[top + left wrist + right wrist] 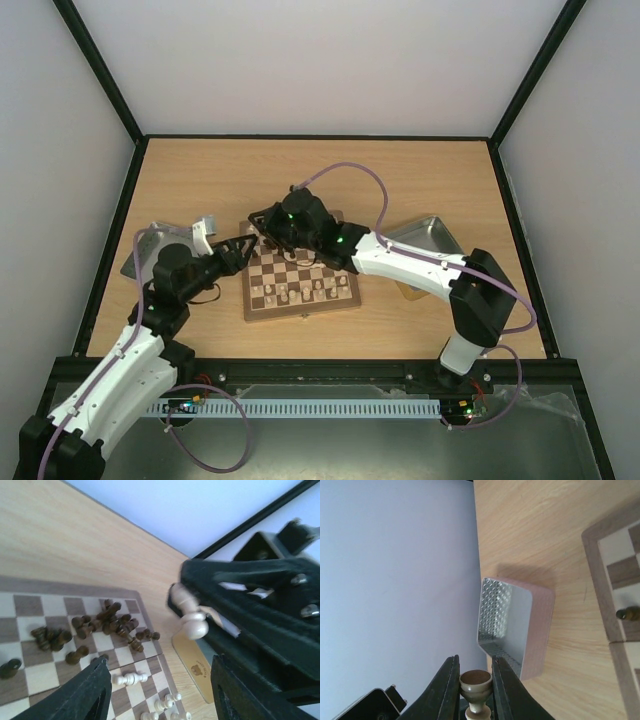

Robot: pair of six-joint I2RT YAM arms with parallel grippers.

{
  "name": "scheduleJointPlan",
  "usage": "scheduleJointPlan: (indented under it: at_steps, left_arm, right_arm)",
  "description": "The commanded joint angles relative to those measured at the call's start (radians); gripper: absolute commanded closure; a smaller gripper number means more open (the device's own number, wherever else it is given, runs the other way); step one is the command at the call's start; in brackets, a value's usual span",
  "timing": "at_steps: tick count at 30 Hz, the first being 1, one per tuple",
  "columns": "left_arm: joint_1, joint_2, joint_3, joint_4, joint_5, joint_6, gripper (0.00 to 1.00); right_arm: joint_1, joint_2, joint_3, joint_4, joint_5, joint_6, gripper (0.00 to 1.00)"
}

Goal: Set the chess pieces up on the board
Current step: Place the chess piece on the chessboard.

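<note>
Right jaws are pinching a cream piece [476, 681], up in the air by the far corner of the board [300, 312]. Left jaws hang apart, empty, over the board, dark pieces [112, 621] heaped on it.

No legible text. Small dark stamp [198, 669] on pale wooden panel [186, 650] just beside the board [60, 587]: too blurred to read.

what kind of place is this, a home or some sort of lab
Most likely a robotics lab test cell: two robot arms, the left arm and the right arm, are bolted at the near edge of a wooden table, and plain white panels in a black frame close it in.
</note>
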Motion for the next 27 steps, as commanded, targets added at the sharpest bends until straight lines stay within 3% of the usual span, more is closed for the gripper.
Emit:
scheduleJointPlan:
  at_steps: [1,9,16,20,27]
  left_arm:
    - [0.000,-0.005,-0.005,0.110,0.043,0.001,0.45]
    - [-0.002,-0.002,-0.006,0.153,-0.016,0.048,0.59]
    - [-0.005,0.019,-0.015,0.189,0.019,0.050,0.62]
    - [-0.005,0.017,-0.023,0.174,0.018,0.054,0.74]
    - [-0.005,0.018,-0.042,0.152,0.037,0.043,0.67]
  right_arm:
    - [-0.002,-0.008,-0.041,0.074,-0.059,0.132,0.86]
    - [-0.008,-0.017,-0.078,0.128,-0.109,0.176,0.86]
    - [-0.015,-0.032,-0.143,0.230,-0.133,0.274,0.87]
    - [-0.022,-0.036,-0.166,0.275,-0.136,0.310,0.91]
    - [-0.032,-0.041,-0.168,0.281,-0.119,0.310,0.88]
